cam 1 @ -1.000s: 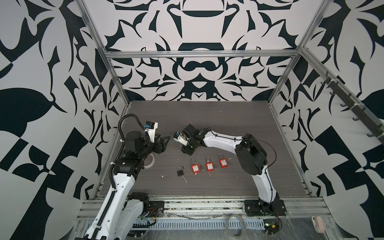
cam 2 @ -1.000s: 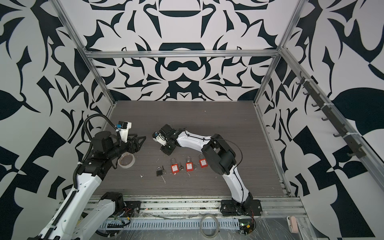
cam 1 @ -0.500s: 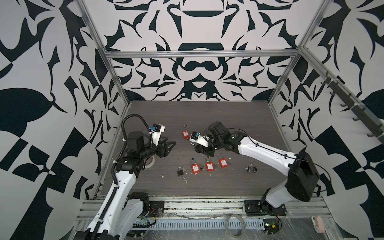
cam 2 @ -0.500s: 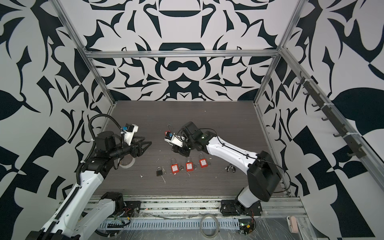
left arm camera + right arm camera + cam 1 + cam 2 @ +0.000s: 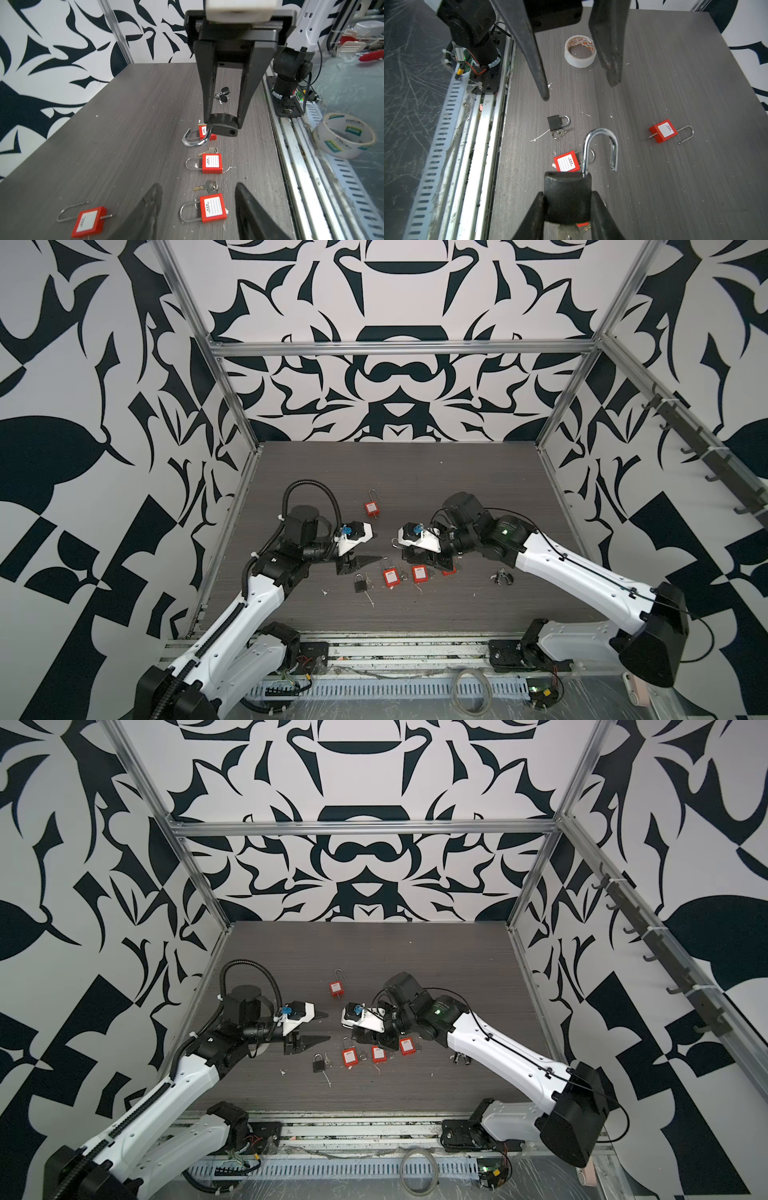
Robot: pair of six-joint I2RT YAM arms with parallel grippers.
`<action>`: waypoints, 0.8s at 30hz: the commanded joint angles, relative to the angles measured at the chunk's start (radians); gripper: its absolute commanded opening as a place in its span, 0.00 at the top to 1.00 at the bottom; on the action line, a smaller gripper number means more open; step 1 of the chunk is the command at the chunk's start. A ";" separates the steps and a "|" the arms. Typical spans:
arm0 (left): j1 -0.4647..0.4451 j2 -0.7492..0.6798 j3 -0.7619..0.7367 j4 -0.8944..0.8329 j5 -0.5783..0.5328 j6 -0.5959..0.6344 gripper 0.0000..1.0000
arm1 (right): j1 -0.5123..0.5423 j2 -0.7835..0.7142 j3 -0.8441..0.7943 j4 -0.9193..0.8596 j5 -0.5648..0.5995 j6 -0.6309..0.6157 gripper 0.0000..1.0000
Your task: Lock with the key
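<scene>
Black padlock (image 5: 568,199) is up off the table, clamped across its body by the right gripper (image 5: 224,123). Anyone see which way it points for the next move? (tino)

Shackle-first at the left gripper (image 5: 579,90), pretty much head-on. The long axis runs along the line between the two grippers: shackle (image 5: 600,134) end toward the left one, keyhole end back toward the right wrist. Left jaws are apart with nothing in them, near but not touching, so that's the free arm and the one nearer the shackle. (raf)

Is the shackle in or out? (tino)

Out. One leg sits in the body and the free leg hangs off to the side of it. I'd guess it needs swinging back over its hole and pushing in. The right wrist view is the only one showing what looks like a key (image 5: 568,233) head poking out under the body, between the fingers. The left wrist view can't see that end, but it does show what looks like the empty hole on the body. In both top views the lock is mostly hidden under the right wrist camera. The red padlocks (image 5: 212,164) and the smaller padlock (image 5: 557,122) lie on the tabletop (image 5: 675,187) below, untouched. (raf)
</scene>
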 commanded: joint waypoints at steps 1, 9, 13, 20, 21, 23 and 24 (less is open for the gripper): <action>-0.042 0.007 -0.001 0.022 -0.009 0.193 0.46 | 0.003 -0.016 0.027 -0.047 -0.069 -0.004 0.79; -0.113 0.046 0.010 0.069 -0.073 0.256 0.52 | 0.003 0.017 0.043 -0.073 -0.097 0.004 0.80; -0.137 0.070 0.012 0.066 -0.089 0.300 0.52 | 0.003 0.028 0.055 -0.077 -0.111 0.010 0.81; -0.170 0.097 0.023 0.066 -0.124 0.346 0.57 | 0.004 0.046 0.077 -0.099 -0.147 0.015 0.81; -0.177 0.098 0.025 0.066 -0.129 0.351 0.59 | 0.003 0.049 0.081 -0.106 -0.148 0.015 0.81; -0.189 0.098 0.025 0.066 -0.143 0.362 0.63 | 0.003 0.053 0.085 -0.116 -0.152 0.015 0.81; -0.195 0.096 0.026 0.066 -0.148 0.366 0.65 | 0.003 0.056 0.087 -0.120 -0.156 0.015 0.81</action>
